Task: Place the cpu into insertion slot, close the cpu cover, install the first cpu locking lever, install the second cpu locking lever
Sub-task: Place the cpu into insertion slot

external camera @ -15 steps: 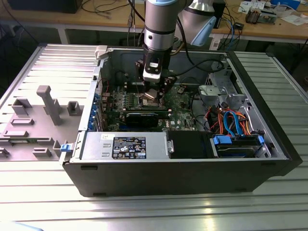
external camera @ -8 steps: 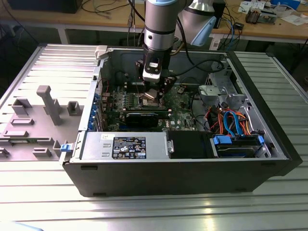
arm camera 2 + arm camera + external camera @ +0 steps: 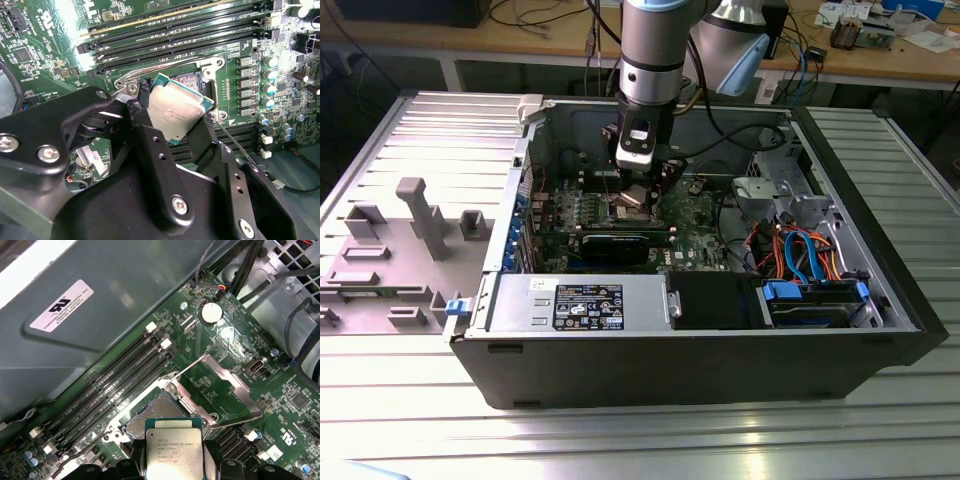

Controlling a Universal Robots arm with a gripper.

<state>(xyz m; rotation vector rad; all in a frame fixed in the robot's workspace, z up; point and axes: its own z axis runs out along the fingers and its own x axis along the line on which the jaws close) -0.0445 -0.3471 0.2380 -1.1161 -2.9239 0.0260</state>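
My gripper [image 3: 632, 192] is shut on the cpu [image 3: 175, 111], a flat square chip with a dull silver top, gripped by its edges between two black fingers [image 3: 145, 131]. The cpu [image 3: 174, 450] hangs tilted just above the green board, beside and partly over the insertion slot [image 3: 152, 415], whose dark centre is bare. In the second wrist view the insertion slot [image 3: 189, 80] peeks out behind the chip. The cpu cover [image 3: 239, 386], a thin silvery frame, lies swung open next to the socket. Thin wire levers [image 3: 236, 144] stand free of their catches.
Long memory slots [image 3: 115, 385] run alongside the socket. A black expansion card [image 3: 620, 243] sits in front of it, the power supply [image 3: 580, 305] nearer, and coloured cables [image 3: 800, 250] at the exterior view's right. The case wall [image 3: 100, 295] rises close by. A grey fixture plate [image 3: 410, 230] lies outside.
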